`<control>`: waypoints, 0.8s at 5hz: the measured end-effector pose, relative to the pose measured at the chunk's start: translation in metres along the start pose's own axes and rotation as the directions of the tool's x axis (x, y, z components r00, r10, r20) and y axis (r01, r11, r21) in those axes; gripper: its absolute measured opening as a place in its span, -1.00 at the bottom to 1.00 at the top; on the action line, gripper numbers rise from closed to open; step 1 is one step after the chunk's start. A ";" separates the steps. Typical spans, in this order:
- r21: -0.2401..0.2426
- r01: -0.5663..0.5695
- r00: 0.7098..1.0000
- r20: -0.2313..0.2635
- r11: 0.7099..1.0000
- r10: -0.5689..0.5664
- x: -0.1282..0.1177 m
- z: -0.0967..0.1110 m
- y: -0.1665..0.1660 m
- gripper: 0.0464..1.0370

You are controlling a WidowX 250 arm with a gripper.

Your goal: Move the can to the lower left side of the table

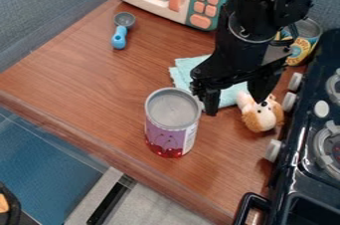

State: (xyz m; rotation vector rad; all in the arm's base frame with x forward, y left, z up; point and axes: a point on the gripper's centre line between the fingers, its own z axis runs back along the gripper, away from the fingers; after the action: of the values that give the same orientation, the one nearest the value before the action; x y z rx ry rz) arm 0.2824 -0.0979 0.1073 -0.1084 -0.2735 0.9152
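Jaws spread, the gripper (237, 105) hangs in the camera view just beside the upright cherry can (170, 137), near the plush dog (262, 115). The can looks wide, so centre carefully before lowering, close evenly, then carry it level towards the table's (86, 82) lower left, safely inside the edge.

Around the can (171, 132)
Spoon (120, 36) is lying at eleven o'clock, microwave (201, 1) at twelve, cloth (185, 73) at one, toy dog (262, 117), then stove (296, 142) at three.
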 end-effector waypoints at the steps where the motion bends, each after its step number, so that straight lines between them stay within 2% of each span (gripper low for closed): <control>1: -0.006 -0.099 0.992 -0.075 0.995 0.098 -0.014 0.000 -0.003 0.92; 2: 0.054 -0.122 0.988 -0.089 0.991 0.126 -0.029 -0.015 0.003 0.92; 4: 0.108 -0.178 0.978 -0.095 0.978 0.188 -0.031 -0.029 0.026 0.92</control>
State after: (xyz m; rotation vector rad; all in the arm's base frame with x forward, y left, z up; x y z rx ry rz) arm 0.2526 -0.1065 0.0683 -0.0906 -0.1215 1.1013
